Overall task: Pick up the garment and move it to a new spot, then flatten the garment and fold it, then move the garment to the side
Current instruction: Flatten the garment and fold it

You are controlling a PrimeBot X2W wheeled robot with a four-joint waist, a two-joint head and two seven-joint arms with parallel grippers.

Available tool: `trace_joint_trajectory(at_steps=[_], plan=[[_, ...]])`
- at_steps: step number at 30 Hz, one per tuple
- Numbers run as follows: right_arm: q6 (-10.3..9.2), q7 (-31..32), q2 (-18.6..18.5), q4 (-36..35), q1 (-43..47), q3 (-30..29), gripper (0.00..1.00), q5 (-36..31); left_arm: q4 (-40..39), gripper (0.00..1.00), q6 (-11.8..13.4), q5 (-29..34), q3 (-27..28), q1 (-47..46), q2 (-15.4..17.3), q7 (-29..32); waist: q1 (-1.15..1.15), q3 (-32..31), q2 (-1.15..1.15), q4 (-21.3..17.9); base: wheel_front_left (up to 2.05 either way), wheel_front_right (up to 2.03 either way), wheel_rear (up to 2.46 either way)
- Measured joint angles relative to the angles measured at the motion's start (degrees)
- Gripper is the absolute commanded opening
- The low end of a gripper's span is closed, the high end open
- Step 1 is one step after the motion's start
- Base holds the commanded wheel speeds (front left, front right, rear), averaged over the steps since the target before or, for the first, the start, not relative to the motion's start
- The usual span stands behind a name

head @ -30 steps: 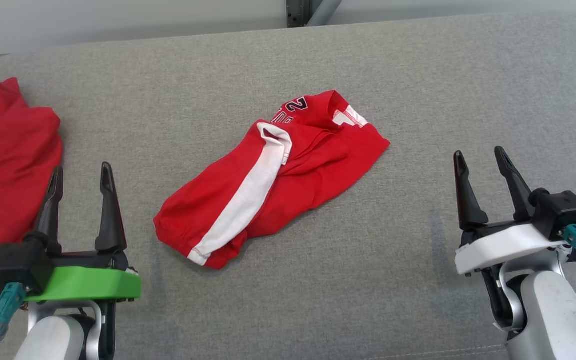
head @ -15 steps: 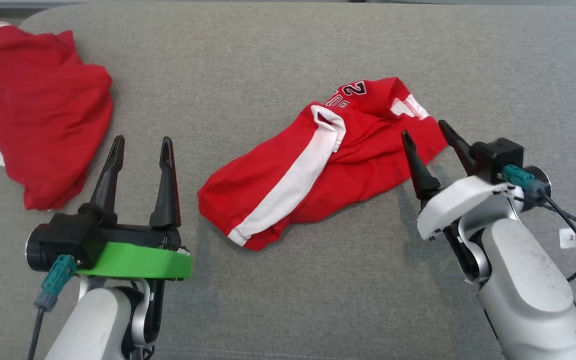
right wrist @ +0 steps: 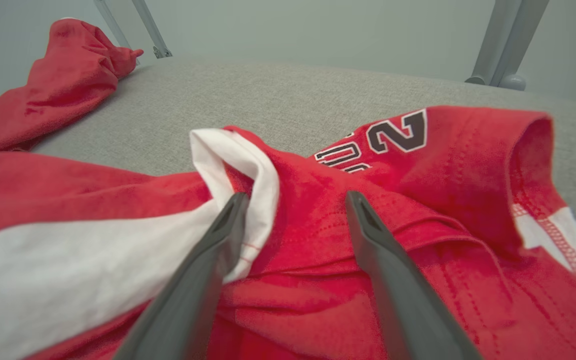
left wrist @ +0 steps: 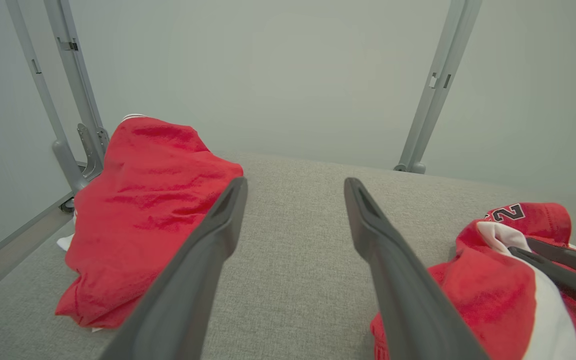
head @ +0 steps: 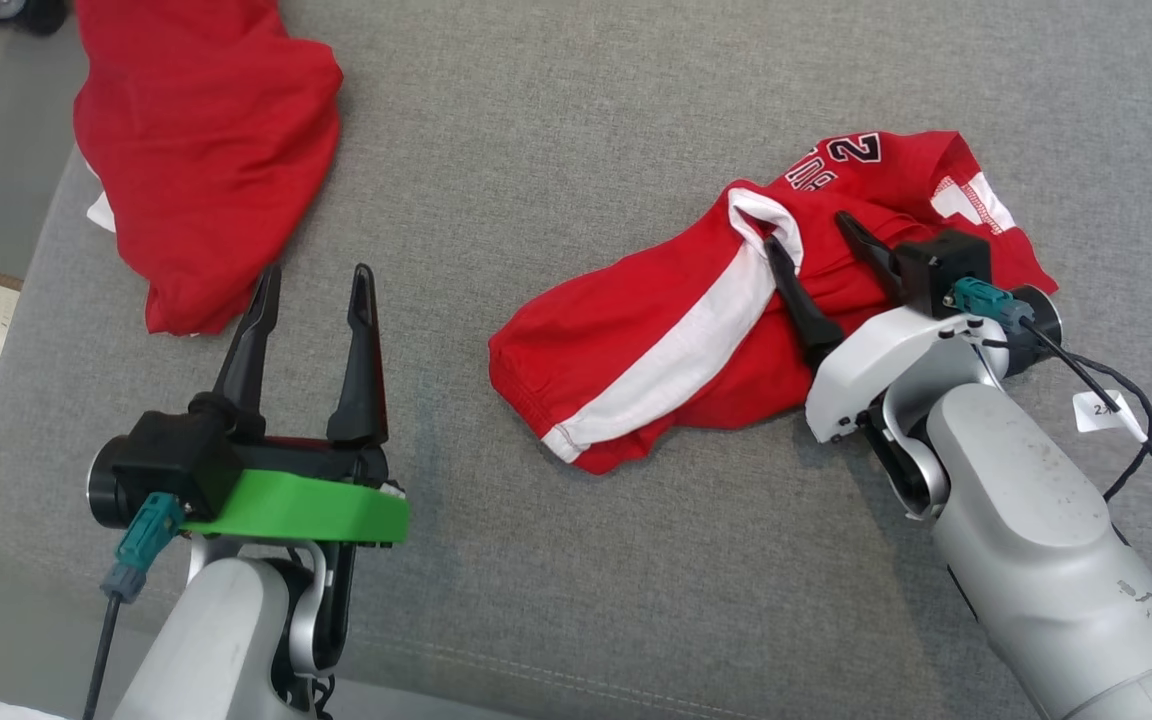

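Grey cushion (head: pixel 536 130) open midway; garment (head: pixel 636 350) heaped right, red cloth (head: pixel 206 130) left.

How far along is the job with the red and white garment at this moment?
Done: nothing yet; the garment lies crumpled on the grey cushion. In hand: the right gripper, open, straddles a fold beside the white stripe, not closed on it. The left gripper hangs open over bare cushion. Left: grasp, move, flatten, fold, set aside.

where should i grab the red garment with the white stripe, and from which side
Take the raised ridge where the white stripe curls over on the garment: it stands up off the cushion, so it can be pinched. Come from above on the robot's right, where the open right hand is poised over that fold.
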Motion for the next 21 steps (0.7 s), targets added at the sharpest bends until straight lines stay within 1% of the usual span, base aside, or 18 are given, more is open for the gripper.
trace_joint_trajectory(at_steps=[1, 2, 3, 4, 9, 12, 16, 21], plan=[[0.00, -0.07, -0.04, 0.53, -0.31, 0.27, 0.75, 0.12, 0.09, 1.00, -0.02, 0.26, 0.13, 0.00, -0.12, 0.00, 0.00, 0.24, 0.00, 0.14, 0.00, 0.00, 0.00], [0.00, -0.14, -0.08, 1.01, -0.54, 0.56, 0.37, 0.27, 0.16, 1.00, -0.04, 0.62, 0.27, 0.00, -0.21, 0.00, 0.00, 0.45, 0.00, 0.21, 0.00, 0.00, 0.00], [0.00, -0.15, -0.14, 1.53, -0.80, 0.86, 0.08, 0.57, 0.23, 1.00, -0.09, 0.83, 0.37, 0.00, -0.29, -0.01, 0.00, 0.60, 0.00, 0.21, 0.00, 0.00, 0.00], [0.00, -0.45, -0.27, 1.80, -0.99, 1.18, 0.00, 0.63, 0.32, 1.00, -0.11, 0.97, 0.46, -0.01, -0.37, -0.01, 0.00, 0.66, 0.00, 0.14, 0.00, 0.00, 0.00], [0.00, -2.33, -1.38, 0.58, -1.43, 2.37, 0.00, 0.91, 0.24, 1.00, -0.52, 1.54, 1.38, -0.01, -0.63, -0.18, 0.00, 0.71, 0.00, -0.95, 0.00, 0.00, 0.00], [0.00, -2.60, -3.46, -2.44, -1.40, 2.69, 0.00, -0.13, 0.01, 1.00, -0.60, 1.97, 1.96, 0.05, -0.60, -0.18, 0.00, 0.63, 0.00, -2.12, 0.00, 0.00, 0.00], [0.00, -1.66, -7.86, -8.88, -0.54, 3.09, 0.00, -2.14, -0.37, 1.00, -0.83, 2.32, 2.45, 0.22, -0.24, -0.19, 0.00, 0.48, 0.00, -4.21, 0.00, 0.00, 0.00], [0.00, 2.82, -14.12, -18.30, 1.80, 2.01, 0.00, -3.74, -0.76, 1.00, -1.11, 2.56, 2.65, 0.26, 0.37, -0.20, 0.00, 0.42, 0.00, -7.28, 0.00, 0.00, 0.00]])
